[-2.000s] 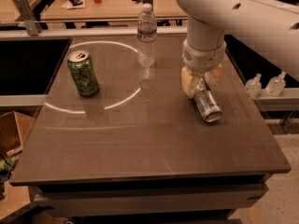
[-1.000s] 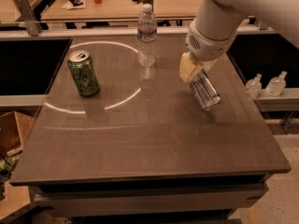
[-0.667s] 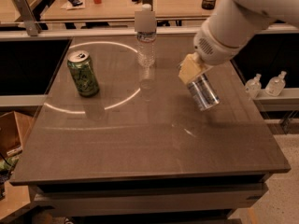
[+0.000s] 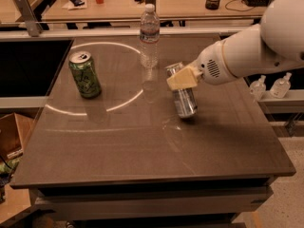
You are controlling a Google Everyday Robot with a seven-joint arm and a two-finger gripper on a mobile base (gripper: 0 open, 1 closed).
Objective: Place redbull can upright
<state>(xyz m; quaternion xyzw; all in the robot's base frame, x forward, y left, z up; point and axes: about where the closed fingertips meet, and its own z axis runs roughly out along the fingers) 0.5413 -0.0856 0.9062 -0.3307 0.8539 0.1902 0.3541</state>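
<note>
The redbull can (image 4: 182,95) is a slim silver and blue can, held about halfway to upright with its top tilted back and to the left. Its base is at or just above the table (image 4: 156,146); I cannot tell whether it touches. My gripper (image 4: 182,77) reaches in from the right on a white arm and is shut on the can's upper part, with a tan finger (image 4: 180,79) across its front.
A wider green can (image 4: 85,74) stands upright at the left. A clear water bottle (image 4: 149,35) stands at the back centre, just behind the gripper. Small bottles (image 4: 270,87) sit on a ledge to the right. A desk with clutter lies behind.
The can was lifted from lying on the right of the table, carried left toward the middle and turned from lying to about halfway upright. The arm now reaches in low from the right.
</note>
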